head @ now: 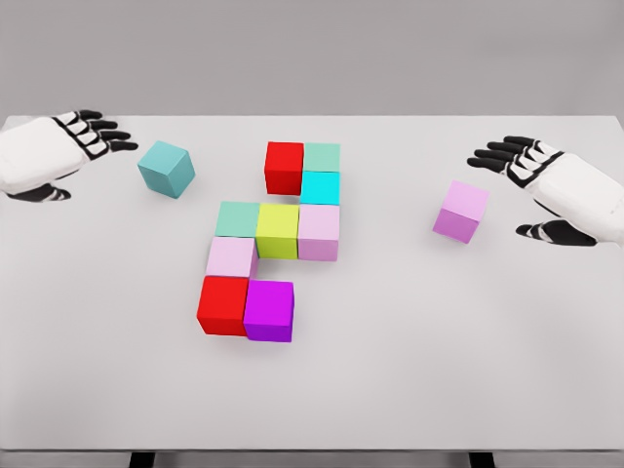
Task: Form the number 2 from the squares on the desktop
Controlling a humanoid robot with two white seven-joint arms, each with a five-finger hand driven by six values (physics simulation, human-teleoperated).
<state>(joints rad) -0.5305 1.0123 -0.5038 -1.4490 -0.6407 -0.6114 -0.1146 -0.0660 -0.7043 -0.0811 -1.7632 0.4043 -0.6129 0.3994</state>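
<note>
Several coloured cubes sit joined in the middle of the white table [409,370]: a red cube [284,167] and a green cube [322,157] at the top, a cyan cube [320,187] below, then a green cube [237,218], a yellow cube [278,230] and a pale pink cube [319,232] in a row, a pale pink cube [231,257], and a red cube [223,305] beside a purple cube [269,310] at the bottom. A loose teal cube [166,168] lies just right of my left hand [102,134]. A loose lilac cube [461,211] lies left of my right hand [507,161]. Both hands are open and hold nothing.
The table's front edge runs along the bottom of the view, its back edge behind the hands. A plain grey wall stands beyond.
</note>
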